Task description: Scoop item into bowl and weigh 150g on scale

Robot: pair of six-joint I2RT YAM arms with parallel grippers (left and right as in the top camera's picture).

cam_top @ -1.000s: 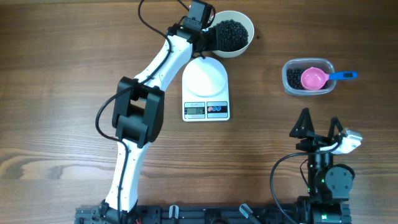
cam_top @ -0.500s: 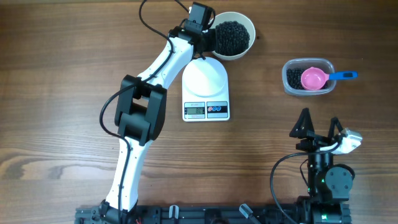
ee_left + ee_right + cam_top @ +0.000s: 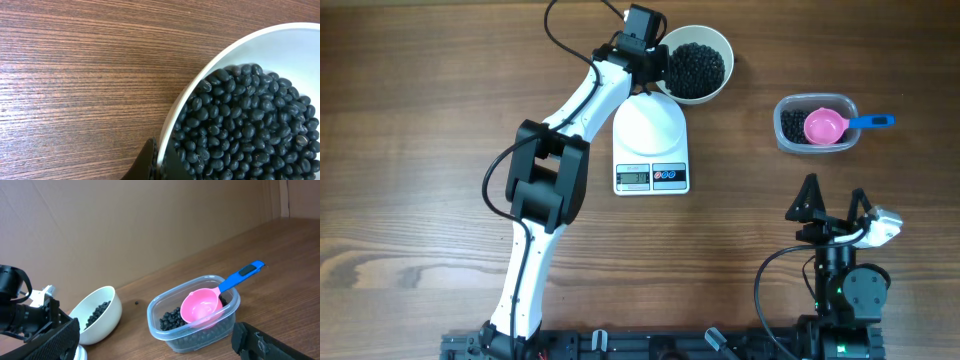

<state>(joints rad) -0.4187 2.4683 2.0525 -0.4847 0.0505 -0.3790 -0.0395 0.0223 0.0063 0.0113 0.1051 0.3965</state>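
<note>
The white bowl (image 3: pixel 726 72), heaped with black beans (image 3: pixel 698 66), stands on the table just beyond the far right corner of the scale (image 3: pixel 650 130). My left gripper (image 3: pixel 658 62) is shut on the bowl's left rim. In the left wrist view one finger (image 3: pixel 144 163) is outside the rim (image 3: pixel 200 85) and the other is inside among the beans (image 3: pixel 250 125). My right gripper (image 3: pixel 834 192) hangs open near the front right, holding nothing. Its view shows the bowl (image 3: pixel 109 316) to the left.
A clear plastic tub (image 3: pixel 790 140) at the right holds more beans and a pink scoop (image 3: pixel 823 127) with a blue handle (image 3: pixel 872 122). In the right wrist view the tub (image 3: pixel 200 332) lies between the open fingers, farther off. A stray bean (image 3: pixel 136 302) lies to the left of it.
The left jaws have closed onto the bowl's rim. The bowl has shifted slightly toward the scale and to the right. The right arm has not moved.
</note>
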